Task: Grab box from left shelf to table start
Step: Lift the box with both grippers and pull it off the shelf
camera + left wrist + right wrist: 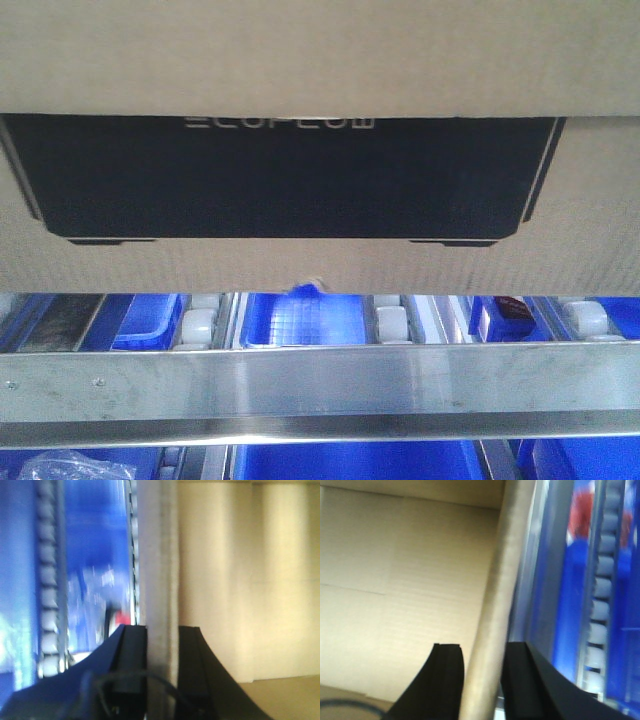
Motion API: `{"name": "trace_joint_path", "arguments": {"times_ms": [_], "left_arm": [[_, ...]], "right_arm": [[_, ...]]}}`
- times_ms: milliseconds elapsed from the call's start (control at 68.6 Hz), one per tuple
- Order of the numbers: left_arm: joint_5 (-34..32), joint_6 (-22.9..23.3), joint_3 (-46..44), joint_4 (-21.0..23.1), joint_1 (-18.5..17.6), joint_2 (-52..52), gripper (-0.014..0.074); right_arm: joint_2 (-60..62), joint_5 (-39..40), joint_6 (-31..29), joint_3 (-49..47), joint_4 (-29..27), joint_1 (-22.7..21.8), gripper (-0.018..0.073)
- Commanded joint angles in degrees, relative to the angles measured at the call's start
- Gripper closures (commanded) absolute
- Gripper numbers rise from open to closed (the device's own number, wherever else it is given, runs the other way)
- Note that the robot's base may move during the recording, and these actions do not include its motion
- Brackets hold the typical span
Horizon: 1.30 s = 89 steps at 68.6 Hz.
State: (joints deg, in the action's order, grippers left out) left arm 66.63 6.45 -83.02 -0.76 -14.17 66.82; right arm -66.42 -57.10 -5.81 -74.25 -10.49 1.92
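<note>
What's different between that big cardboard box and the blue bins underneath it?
The cardboard box is brown with a black printed panel; the blue bins are blue plastic. The box spans the whole front view; each bin fills only part. The box is above the white rollers, the bins below them. The left gripper and right gripper each straddle a box wall; neither touches a bin. Both look open-topped.

The large brown corrugated cardboard box [320, 60] lies above and behind the brushed-steel front rail [320, 385], over tracks of white rollers [392, 325] with blue plastic bins [300, 322] between them (more bins sit under the rail). The left hand [161, 630] and right hand [482, 647] each straddle a box wall, one finger inside, one outside.
</note>
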Motion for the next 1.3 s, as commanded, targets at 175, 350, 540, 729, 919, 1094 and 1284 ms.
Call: {"name": "trace_joint_path", "arguments": {"times_ms": [175, 350, 540, 729, 919, 1094, 1284], "left_arm": [[-14.1, 1.19, 12.73, 3.51, -0.34, -13.38, 0.0688], [-17.81, 1.19, 20.73, 3.51, -0.34, -21.06, 0.0688], [-20.65, 1.19, 25.31, 3.52, -0.34, -28.64, 0.0688], [-20.54, 0.96, 25.69, 5.17, -0.34, -34.81, 0.0688], [-20.54, -0.17, 25.69, 6.0, -0.34, -40.46, 0.0688], [-20.54, -0.17, 25.69, 7.31, -0.34, -45.34, 0.0688], [-20.77, -0.17, 25.69, 8.9, -0.34, -50.21, 0.0688]], "right_arm": [[11.57, 8.45, 1.23, 10.0, -0.3, -0.19, 0.0496], [18.32, 10.79, 1.23, 15.75, -0.75, -0.19, 0.0496], [25.52, 12.85, 1.23, 21.58, -3.32, -0.19, 0.0496], [32.82, 12.85, 0.61, 22.05, -5.49, -0.19, 0.0496], [39.82, 12.89, 0.61, 22.05, -5.85, -0.19, 0.0496], [44.69, 12.89, 0.61, 22.05, -8.21, -0.19, 0.0496], [48.45, 13.17, 0.61, 22.05, -11.05, -0.19, 0.0496]]}}
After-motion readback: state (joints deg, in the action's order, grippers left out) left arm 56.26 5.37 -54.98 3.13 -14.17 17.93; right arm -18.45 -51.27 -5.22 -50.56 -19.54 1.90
